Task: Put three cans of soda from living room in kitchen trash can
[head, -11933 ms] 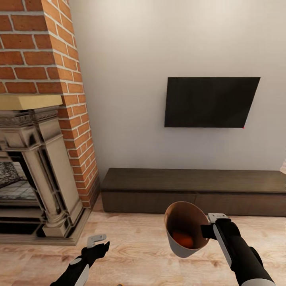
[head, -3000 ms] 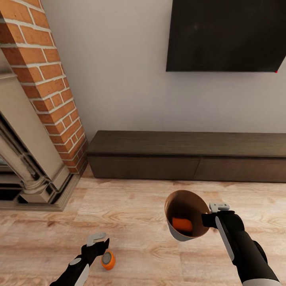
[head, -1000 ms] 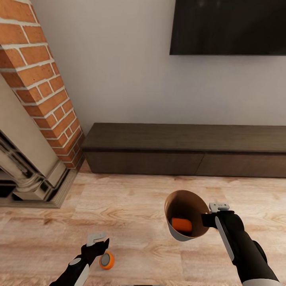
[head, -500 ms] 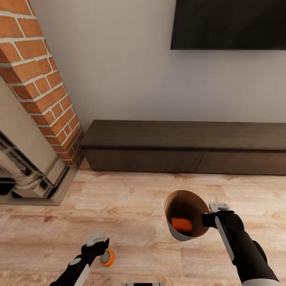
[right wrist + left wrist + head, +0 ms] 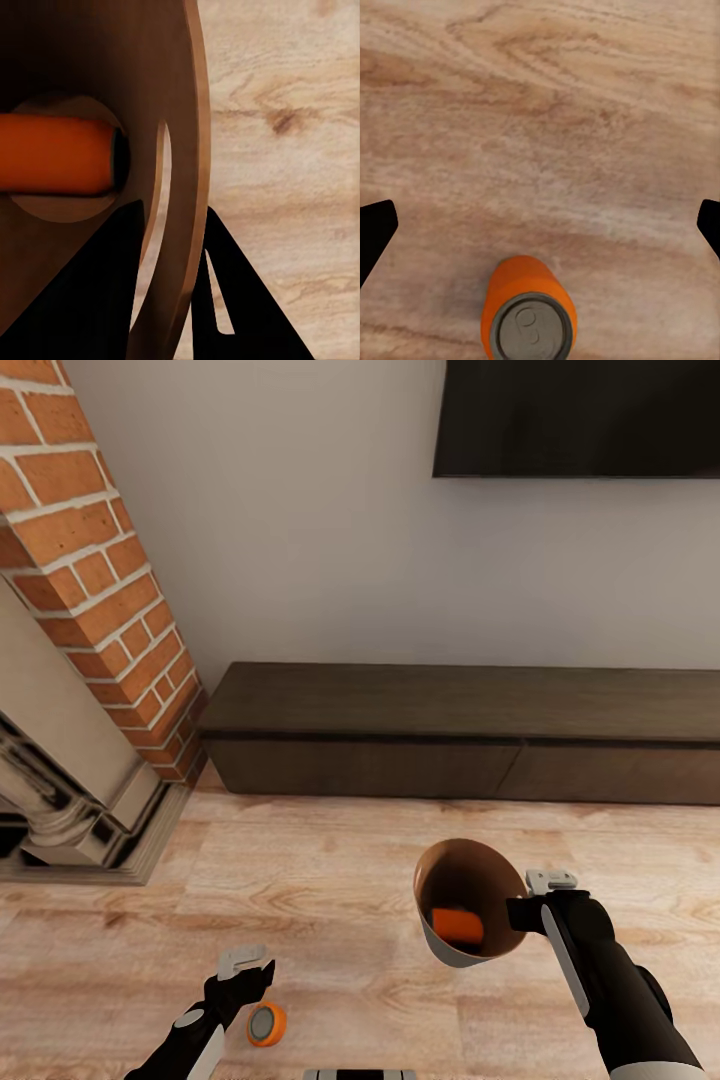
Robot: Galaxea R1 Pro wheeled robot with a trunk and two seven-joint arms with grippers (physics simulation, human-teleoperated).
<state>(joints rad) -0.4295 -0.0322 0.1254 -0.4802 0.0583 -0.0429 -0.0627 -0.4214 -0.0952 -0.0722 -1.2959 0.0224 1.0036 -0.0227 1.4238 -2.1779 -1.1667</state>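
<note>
An orange soda can (image 5: 266,1024) stands upright on the wood floor, its pale top facing up, just right of my left gripper (image 5: 245,975). In the left wrist view this can (image 5: 529,316) sits below and between the widely spread fingertips (image 5: 375,234), untouched; the left gripper (image 5: 540,225) is open. My right gripper (image 5: 528,912) is shut on the rim of the trash can (image 5: 470,905), held tilted above the floor. A second orange can (image 5: 458,926) lies on its side inside it, also seen as the can (image 5: 60,154) past the pinched rim (image 5: 184,187). The dark blue can is out of view.
A brick fireplace (image 5: 70,590) with a stone surround rises at the left. A low dark wooden bench (image 5: 460,730) runs along the white wall under a black TV (image 5: 575,415). Light wood floor (image 5: 340,870) spreads between the bench and me.
The whole picture has shifted as the camera moved; fireplace and TV slid outward and the floor can now sits lower, a little farther from the left gripper. Both arms keep their pose.
</note>
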